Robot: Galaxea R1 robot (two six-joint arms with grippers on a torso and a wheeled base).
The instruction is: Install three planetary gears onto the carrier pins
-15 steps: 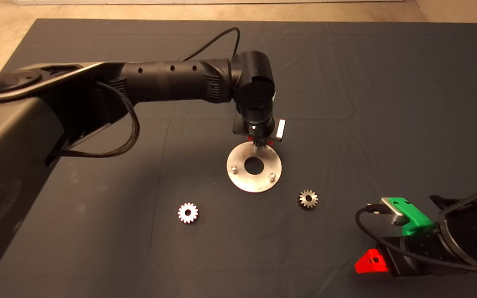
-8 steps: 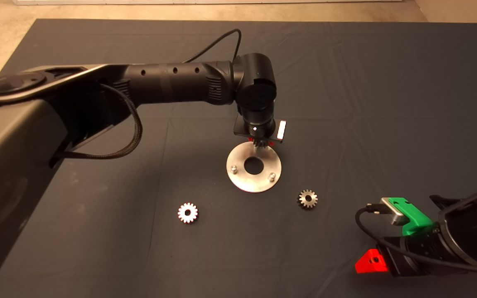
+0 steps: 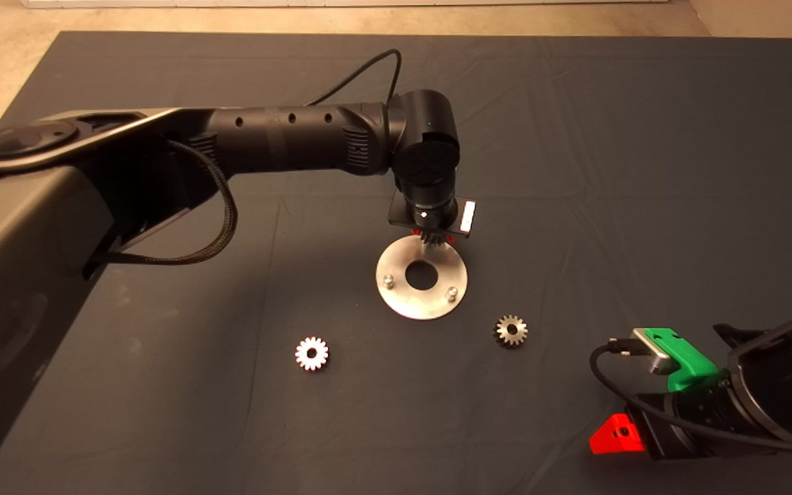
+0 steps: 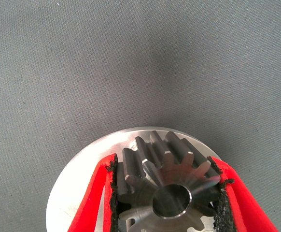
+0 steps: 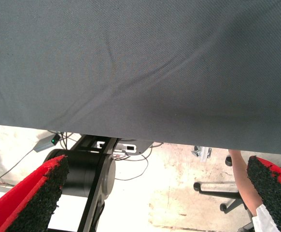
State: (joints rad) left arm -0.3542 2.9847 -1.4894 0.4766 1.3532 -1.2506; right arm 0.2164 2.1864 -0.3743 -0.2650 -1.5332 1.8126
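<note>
The silver disc [image 3: 396, 289] lies mid-mat with two bare carrier pins [image 3: 388, 280] [image 3: 450, 293] on its near side. My left gripper [image 3: 430, 237] stands over the disc's far edge, shut on a grey gear [image 3: 430, 239]. In the left wrist view the gripper [image 4: 163, 162] clamps this gear [image 4: 164, 169] between its pads [image 4: 112, 193], low over the disc [image 4: 77, 193], and no pin shows in the gear's centre hole. Two more gears lie loose on the mat, one near left [image 3: 311, 353] and one near right [image 3: 510, 331]. My right gripper [image 3: 626, 412] is parked at the lower right, open and empty [image 5: 157, 164].
The left arm [image 3: 286, 137] reaches across the mat's left half with a cable looping above it. Past the mat's edge [image 5: 131, 137] the right wrist view shows the floor, a black robot base [image 5: 82, 174], cables, a chair base and a person's arm [image 5: 246, 188].
Almost nothing: the left arm has shifted very slightly, with the gear still held at the disc's far pin. The right arm has not moved.
</note>
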